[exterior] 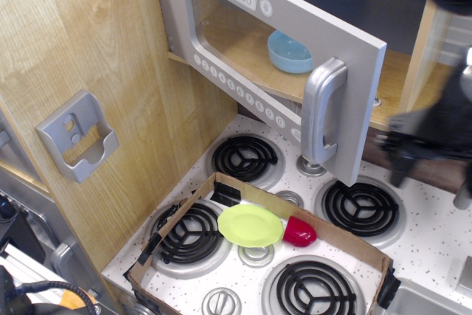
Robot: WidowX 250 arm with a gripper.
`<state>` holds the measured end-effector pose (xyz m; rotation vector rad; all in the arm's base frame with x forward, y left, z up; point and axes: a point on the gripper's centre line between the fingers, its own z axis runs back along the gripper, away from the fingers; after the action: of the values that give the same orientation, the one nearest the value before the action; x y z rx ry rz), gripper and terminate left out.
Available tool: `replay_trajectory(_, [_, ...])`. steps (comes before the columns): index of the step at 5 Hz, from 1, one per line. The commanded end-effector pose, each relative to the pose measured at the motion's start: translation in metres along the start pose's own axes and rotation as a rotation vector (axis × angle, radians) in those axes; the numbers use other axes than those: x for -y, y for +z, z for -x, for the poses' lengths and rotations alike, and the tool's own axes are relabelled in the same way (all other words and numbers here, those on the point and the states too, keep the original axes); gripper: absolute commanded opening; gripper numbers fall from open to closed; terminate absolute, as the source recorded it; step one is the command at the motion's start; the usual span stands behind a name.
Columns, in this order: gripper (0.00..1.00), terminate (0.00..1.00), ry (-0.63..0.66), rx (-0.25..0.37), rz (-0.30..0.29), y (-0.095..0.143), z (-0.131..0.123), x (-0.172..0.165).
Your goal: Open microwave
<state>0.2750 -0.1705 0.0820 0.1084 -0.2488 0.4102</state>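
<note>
While the microwave (280, 64) door is swung ajar, gripper (413, 154) is seen blurred at right; finger state can't be told.

The microwave (280, 71) door juts over the stove (435, 234), its silver handle (322, 112) unobstructed.

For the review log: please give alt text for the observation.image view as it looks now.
A grey toy microwave hangs with its door swung partly open above a white four-burner stovetop; a blue bowl sits inside. The robot's dark pincer is a blur at the right edge, clear of the silver handle.
</note>
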Motion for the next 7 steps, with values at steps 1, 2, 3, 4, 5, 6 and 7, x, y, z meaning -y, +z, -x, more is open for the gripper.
replay_trajectory(1, [1.00,0.00,-0.118,0.042,0.115,0.029,-0.039,0.044])
replay_trajectory(2, [1.00,0.00,-0.230,0.106,0.158,0.021,-0.063,0.032])
replay_trajectory(3, [1.00,0.00,-0.331,0.127,0.163,0.009,-0.077,0.010])
replay_trajectory(4, [1.00,0.00,-0.390,0.147,0.160,0.001,-0.083,-0.008])
replay_trajectory(5, [1.00,0.00,-0.405,0.135,0.139,-0.004,-0.081,-0.032])
replay_trajectory(6, [1.00,0.00,-0.289,0.054,0.150,-0.008,-0.068,-0.052])
replay_trajectory(7, [1.00,0.00,-0.219,0.019,0.112,-0.010,-0.049,-0.070])
